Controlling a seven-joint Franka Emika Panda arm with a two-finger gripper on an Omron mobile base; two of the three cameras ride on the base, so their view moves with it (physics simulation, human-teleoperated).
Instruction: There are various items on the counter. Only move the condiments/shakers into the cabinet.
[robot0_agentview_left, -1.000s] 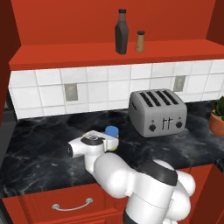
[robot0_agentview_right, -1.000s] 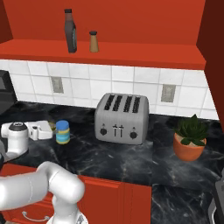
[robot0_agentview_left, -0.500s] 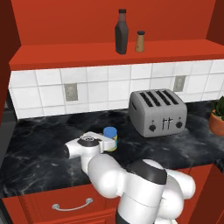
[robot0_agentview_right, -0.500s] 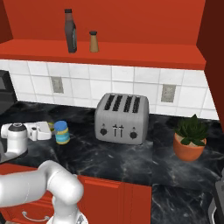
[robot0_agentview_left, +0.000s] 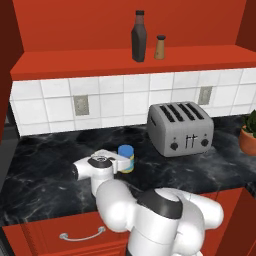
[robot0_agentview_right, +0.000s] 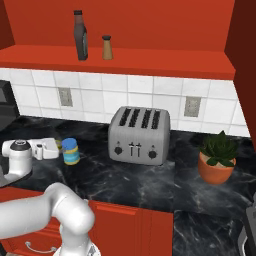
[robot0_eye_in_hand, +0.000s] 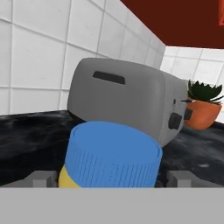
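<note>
While bottle (robot0_agentview_left: 138, 37) and shaker (robot0_agentview_left: 160, 47) occupy the cabinet (robot0_agentview_left: 125, 62), jar (robot0_agentview_left: 125, 158) sits outside.

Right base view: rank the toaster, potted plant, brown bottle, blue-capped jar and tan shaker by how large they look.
1. toaster
2. potted plant
3. brown bottle
4. blue-capped jar
5. tan shaker

The jar and the shaker look close in size, and the shaker stands farther back on the cabinet shelf, so their order is unsure.

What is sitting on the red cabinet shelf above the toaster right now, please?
On the red cabinet shelf stand a dark brown bottle and, beside it, a small tan shaker, both upright. The shelf's back corners are in shadow; nothing else shows there.
</note>
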